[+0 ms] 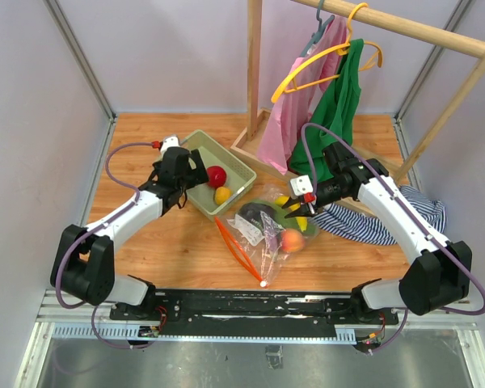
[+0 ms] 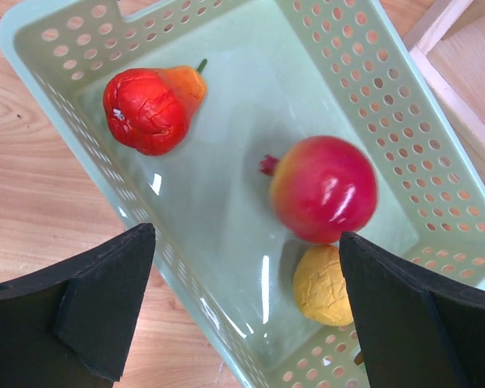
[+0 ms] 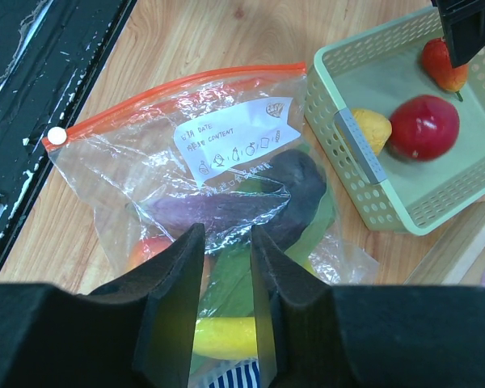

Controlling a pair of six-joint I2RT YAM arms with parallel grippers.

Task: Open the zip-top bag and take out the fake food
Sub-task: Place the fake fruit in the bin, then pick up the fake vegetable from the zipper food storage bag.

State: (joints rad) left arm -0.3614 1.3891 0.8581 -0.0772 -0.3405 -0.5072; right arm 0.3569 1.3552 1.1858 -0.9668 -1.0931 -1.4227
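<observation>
While left fingers are spread over basket | right fingers near-shut over bag, pinch cannot be told | food to be lifted singly.

Lighting's bright and even everywhere, looks like soft overhead light, no hard shadows. The top camera only shows faint grey smudges on the wooden table under the arms. In the left wrist shot there are white glare spots on the pomegranate and streaky reflections on the green basket floor, and the pomegranate looks a little smeared. In the right wrist shot the zip-top bag glints along its crinkles. The left gripper and right gripper look slightly soft, right up at the lens. The top view leans the metal posts outward at the edges.
</observation>
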